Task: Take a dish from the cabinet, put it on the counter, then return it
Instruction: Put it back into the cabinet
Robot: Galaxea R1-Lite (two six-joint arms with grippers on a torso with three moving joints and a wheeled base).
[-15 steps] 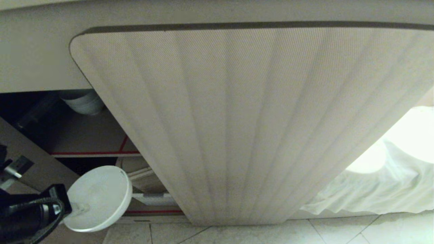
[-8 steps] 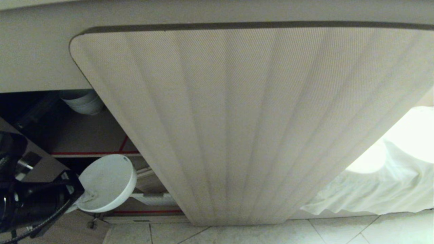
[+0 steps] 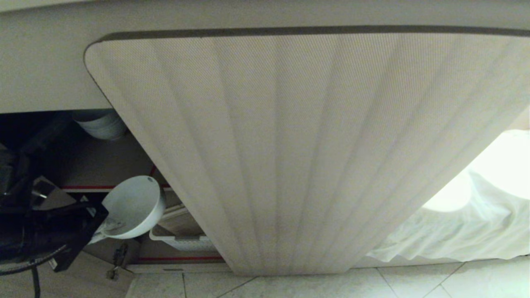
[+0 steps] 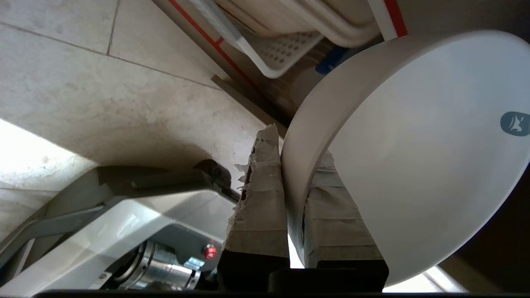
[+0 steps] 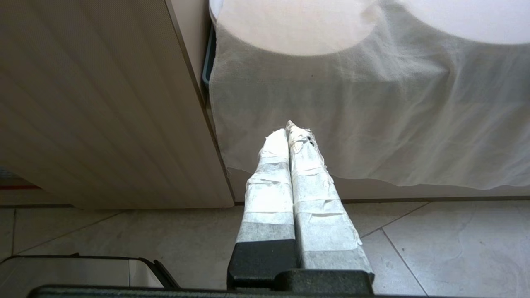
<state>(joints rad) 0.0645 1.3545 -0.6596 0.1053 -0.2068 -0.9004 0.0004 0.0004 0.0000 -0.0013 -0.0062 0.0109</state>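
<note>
- The left gripper (image 4: 295,174) is clamped on the rim of the dish (image 3: 134,205), one taped finger (image 4: 261,198) outside the wall and the other inside the bowl; the hold is a thin pinch at a single spot on the edge.
- The dish hangs in the air at the open left end of the cabinet (image 3: 290,145), tilted so its mouth faces up and outward, in front of the red-edged shelf (image 3: 83,187) and above the white slotted basket (image 3: 182,242) on the lower level.
- Which leg of the task this is cannot be read from the scene; the counter's top is out of view, only its thick front edge (image 3: 45,62) shows above the fluted door.
- Judged advice: with the whole weight levering on one rim point, move slowly and avoid quick wrist turns, or the smooth ceramic may pivot or slide between the pads.
- Keep the far rim clear of the door's rounded edge and of the shelf lip; the gap there looks narrow.
- The stacked bowls (image 3: 101,124) sit deep on the upper shelf, well apart from the carried dish.
- The right gripper (image 5: 290,132) rests parked with fingers pressed together and empty, near the draped white cloth (image 5: 372,116) beyond the door's right edge.
</note>
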